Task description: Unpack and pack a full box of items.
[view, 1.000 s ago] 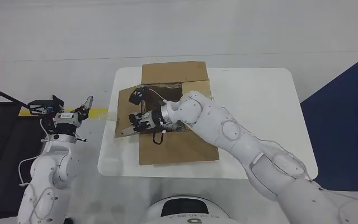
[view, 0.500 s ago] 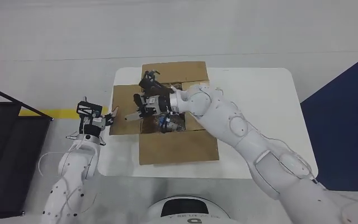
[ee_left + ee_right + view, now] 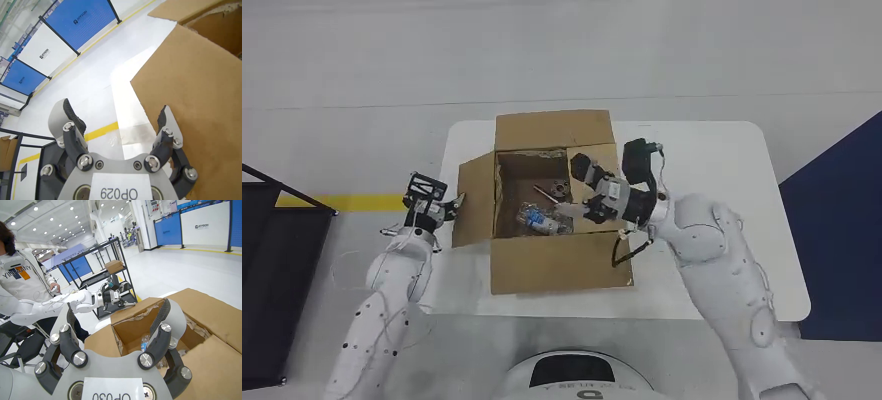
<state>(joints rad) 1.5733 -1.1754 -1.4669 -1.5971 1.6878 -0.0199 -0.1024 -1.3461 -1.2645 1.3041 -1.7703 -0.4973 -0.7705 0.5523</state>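
Top view, open box (image 3: 557, 265), bottle (image 3: 540, 218) inside

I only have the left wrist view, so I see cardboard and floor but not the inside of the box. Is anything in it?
Observer: Yes. In the top view a clear plastic bottle lies on the floor of the cardboard box.
Operator: Where is the right gripper?
Observer: The right gripper is above the box's right side, fingers open, holding nothing.
Operator: How do the other flaps stand?
Observer: The far flap and the near flap are both folded outward, away from the opening.
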